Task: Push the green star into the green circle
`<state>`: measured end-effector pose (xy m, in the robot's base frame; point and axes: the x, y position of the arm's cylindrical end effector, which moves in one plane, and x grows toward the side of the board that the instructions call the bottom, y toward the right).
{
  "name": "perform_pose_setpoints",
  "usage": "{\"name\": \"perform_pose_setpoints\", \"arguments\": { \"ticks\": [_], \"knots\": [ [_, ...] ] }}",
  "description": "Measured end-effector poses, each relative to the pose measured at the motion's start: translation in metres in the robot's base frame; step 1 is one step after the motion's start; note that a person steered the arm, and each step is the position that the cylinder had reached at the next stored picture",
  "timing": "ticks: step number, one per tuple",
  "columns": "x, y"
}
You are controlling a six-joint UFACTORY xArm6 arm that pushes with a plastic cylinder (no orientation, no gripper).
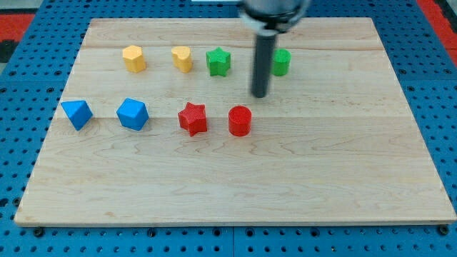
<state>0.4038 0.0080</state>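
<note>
Wooden board (343,164): my tip (260,96) sits between green star (218,62) and green circle (281,62); no fingers visible.

My tip (260,96) between green star (218,62) and green circle (281,62)

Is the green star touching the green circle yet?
No. The green star sits apart from the green circle; my tip stands between, slightly lower.
</note>
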Motion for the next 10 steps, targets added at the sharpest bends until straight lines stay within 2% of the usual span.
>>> {"name": "perform_pose_setpoints", "arguments": {
  "ticks": [1, 2, 3, 7, 9, 10],
  "knots": [
    [-0.020, -0.072],
    [-0.060, -0.086],
    [-0.064, -0.087],
    [-0.090, -0.082],
    [-0.078, 0.010],
    [-0.100, -0.008]
  ]
}}
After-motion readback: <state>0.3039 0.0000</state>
